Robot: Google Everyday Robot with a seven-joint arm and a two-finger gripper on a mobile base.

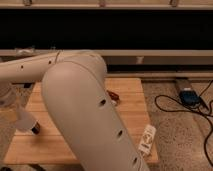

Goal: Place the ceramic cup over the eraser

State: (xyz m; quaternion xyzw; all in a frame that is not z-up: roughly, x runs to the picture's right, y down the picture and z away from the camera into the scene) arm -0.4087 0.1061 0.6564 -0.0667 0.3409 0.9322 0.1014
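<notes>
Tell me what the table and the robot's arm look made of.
The table looks like light wood, matte, with plank seams showing. The arm is likely a smooth off-white plastic shell with a soft sheen. The gripper is raised well above the table's left side.

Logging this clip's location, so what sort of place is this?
Probably a lab or workshop: a wooden table on speckled floor, loose cables at right. The gripper hangs over the table's left side.
</notes>
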